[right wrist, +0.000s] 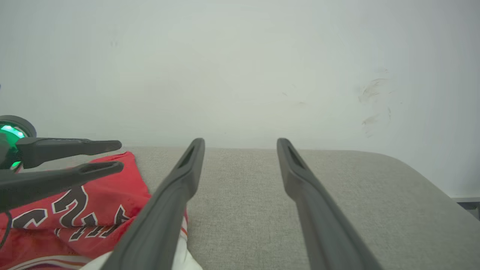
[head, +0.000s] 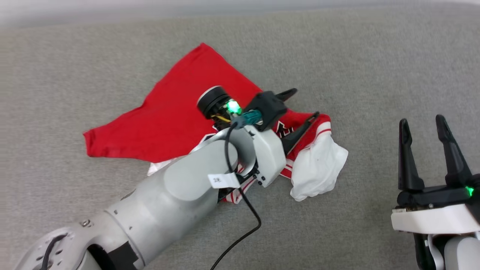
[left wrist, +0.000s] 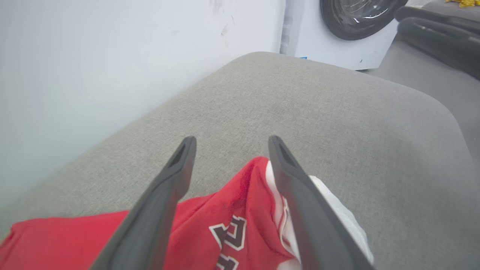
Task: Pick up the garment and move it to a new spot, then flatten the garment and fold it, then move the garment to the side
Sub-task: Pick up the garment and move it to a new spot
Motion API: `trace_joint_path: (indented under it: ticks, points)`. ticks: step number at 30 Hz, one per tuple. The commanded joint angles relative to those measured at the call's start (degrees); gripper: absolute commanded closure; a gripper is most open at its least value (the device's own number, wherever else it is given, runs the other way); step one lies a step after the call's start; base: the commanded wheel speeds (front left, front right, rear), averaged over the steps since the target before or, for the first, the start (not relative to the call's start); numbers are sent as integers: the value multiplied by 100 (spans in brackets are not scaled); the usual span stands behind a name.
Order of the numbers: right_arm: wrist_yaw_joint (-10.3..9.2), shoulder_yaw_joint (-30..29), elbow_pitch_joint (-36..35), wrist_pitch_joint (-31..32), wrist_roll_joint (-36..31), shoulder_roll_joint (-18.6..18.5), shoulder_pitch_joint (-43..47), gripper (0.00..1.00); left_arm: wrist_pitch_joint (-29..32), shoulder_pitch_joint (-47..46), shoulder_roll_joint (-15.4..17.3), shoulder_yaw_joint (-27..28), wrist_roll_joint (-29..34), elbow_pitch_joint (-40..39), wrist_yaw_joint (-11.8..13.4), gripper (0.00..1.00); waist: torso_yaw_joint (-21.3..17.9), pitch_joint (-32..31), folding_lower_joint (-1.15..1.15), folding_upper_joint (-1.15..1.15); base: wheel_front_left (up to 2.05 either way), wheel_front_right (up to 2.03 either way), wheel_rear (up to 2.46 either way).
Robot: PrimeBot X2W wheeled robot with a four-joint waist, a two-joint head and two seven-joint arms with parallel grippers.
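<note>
Both sets of fingers stand apart and hold nothing. The garment [head: 168,120] lies crumpled on the grey cushion [head: 375,56], its red body spread to the left and a white sleeve [head: 318,168] bunched at the right. The left gripper [head: 300,107] hovers over the lettered fold, while the right gripper [head: 422,123] waits well clear. Flattening looks to be the step in hand. Next, each gripper probably needs to take an opposite edge and draw the cloth out smooth.

This looks like a home laundry corner to me: a white front-loading washing machine [left wrist: 337,41] stands at one o'clock in my left wrist view, past the grey upholstered cushion [left wrist: 318,112], beside a bare white wall [left wrist: 112,56].
</note>
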Motion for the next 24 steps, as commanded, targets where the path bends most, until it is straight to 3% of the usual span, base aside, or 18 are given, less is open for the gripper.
trace_joint_path:
  ticks: [1, 5, 14, 15, 24]
  points:
    - [-4, 13, 28, -12, -12, 8, 121, 0, -157, 200, 64, 146, 41, 10, 182, 0, 189, -322, 0, 0, 0, 0, 0]
    - [-4, 4, 65, -12, -43, 8, 285, 0, -269, 597, 279, 563, 150, -218, 627, 0, 320, -589, 0, 0, 0, 0, 0]
    - [-4, -1, 124, -13, -39, 8, 610, 0, -279, 2113, 941, 2129, 1091, -1591, 1687, 0, 598, -1043, 0, 0, 0, 0, 0]
    - [-4, -1, 124, -13, -39, 8, 610, 0, -279, 2113, 941, 2129, 1091, -1591, 1687, 0, 598, -1043, 0, 0, 0, 0, 0]
    - [-4, 28, 203, -13, 54, 8, 871, 0, -274, 3921, 1190, 3843, 1912, -2596, 2174, 0, 731, -1457, 0, 0, 0, 0, 0]
